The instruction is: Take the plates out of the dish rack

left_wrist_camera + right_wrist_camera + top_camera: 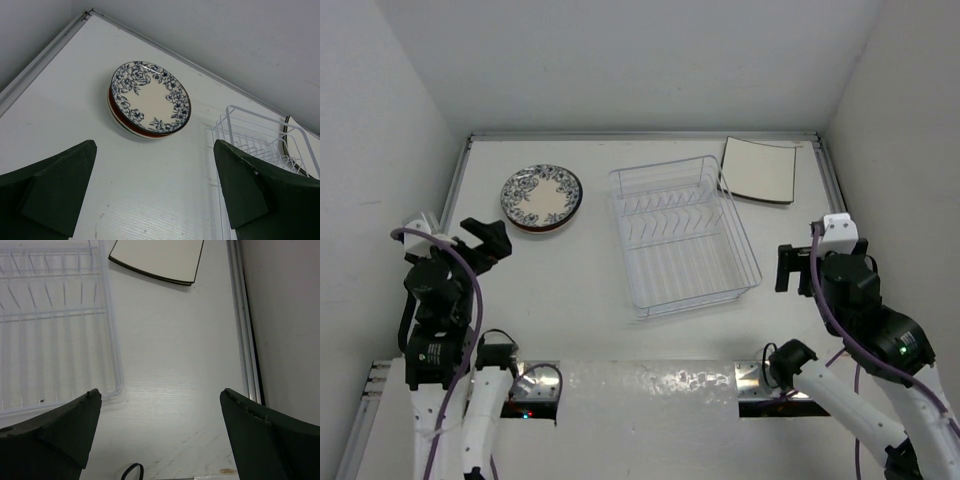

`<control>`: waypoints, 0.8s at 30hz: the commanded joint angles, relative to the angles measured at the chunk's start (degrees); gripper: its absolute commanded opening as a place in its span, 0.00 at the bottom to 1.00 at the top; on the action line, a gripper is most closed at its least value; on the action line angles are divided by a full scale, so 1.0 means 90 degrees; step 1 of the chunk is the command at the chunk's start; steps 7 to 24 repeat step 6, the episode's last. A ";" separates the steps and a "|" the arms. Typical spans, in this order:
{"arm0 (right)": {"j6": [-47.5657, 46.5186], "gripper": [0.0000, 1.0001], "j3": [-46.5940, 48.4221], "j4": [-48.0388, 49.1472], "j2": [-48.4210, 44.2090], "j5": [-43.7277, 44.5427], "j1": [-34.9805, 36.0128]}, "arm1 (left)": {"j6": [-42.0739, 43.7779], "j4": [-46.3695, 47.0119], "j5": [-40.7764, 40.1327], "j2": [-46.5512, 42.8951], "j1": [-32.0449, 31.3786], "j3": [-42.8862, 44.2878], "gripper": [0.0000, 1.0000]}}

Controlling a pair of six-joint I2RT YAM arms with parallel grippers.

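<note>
The left tool (488,240) hangs with its jaws wide apart and nothing between them, above the left side of the worktop (570,300). The right tool (790,268) is likewise spread open and empty, just beside the near right corner of the dish rack (685,255). The rack stands in the middle between them and holds no plate; only its bare prongs show. The round plates (541,197) lie stacked flat at the far left, the floral plate (150,96) on top with a red rim showing under it. The square plates (760,170) lie stacked at the far right, near the rack's far corner. By this layout the unloading looks finished, with nothing left to lift out.
</note>
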 commanded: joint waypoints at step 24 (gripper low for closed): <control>0.0136 0.99 -0.0139 0.0061 0.0122 0.0161 0.0003 | -0.0058 0.0369 0.0069 -0.0013 -0.0090 -0.0064 1.00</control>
